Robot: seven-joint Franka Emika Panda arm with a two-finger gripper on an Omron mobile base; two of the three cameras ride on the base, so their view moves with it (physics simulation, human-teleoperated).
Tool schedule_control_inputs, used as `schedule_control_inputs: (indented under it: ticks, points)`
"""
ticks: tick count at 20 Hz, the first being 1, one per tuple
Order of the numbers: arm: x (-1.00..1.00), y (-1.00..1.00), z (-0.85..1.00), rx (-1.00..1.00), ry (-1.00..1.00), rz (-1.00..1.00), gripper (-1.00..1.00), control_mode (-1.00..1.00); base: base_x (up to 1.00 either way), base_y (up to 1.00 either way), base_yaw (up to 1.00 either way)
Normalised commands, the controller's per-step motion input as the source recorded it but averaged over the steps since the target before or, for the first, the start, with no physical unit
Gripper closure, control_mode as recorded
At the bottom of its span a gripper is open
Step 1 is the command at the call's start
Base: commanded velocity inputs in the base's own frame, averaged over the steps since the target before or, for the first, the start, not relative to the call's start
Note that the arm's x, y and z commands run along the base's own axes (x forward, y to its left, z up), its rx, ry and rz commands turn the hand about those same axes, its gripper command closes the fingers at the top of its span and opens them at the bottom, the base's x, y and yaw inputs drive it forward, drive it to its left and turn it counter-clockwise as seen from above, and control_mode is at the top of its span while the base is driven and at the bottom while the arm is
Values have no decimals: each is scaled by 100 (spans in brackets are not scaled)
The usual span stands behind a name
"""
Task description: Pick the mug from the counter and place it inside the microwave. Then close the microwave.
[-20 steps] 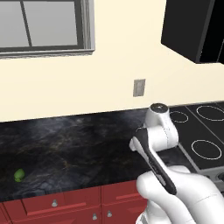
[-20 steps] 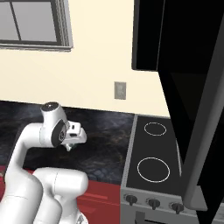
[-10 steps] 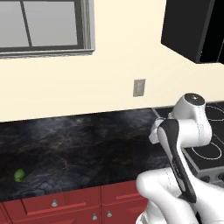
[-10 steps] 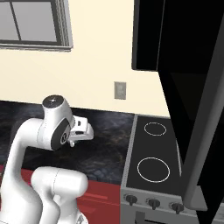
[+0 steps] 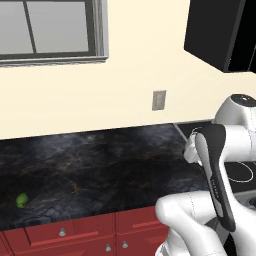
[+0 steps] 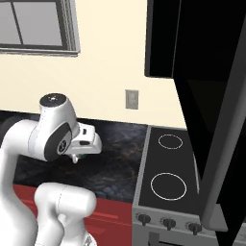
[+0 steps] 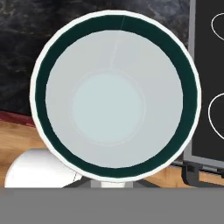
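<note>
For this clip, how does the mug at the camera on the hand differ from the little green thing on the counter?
The mug is a hollow round cup with a white wall and a dark teal rim; the green thing is a solid, fruit-like lump, green all over. The mug hangs above the counter's front edge and the floor; the green thing lies on the counter, far to the left. In these views the mug looks much the larger. Both are rounded.

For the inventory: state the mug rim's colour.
Dark teal-green on the mug, edged white; clearest in the hand view.
</note>
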Motion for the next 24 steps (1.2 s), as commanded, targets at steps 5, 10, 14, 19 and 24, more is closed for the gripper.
schedule_control_inputs:
  ticks: [5, 10, 14, 19, 24]
  points:
    - [-29, -8, 17, 0, 0, -1, 100, -100, 0, 0, 0]
    - [-16, -7, 0, 0, 0, -1, 100, -100, 0, 0, 0]
    - [0, 0, 0, 0, 0, 0, 100, -100, 0, 0, 0]
    - [0, 0, 0, 0, 0, 0, 100, -100, 0, 0, 0]
    - [0, 0, 0, 0, 0, 0, 100, -100, 0, 0, 0]
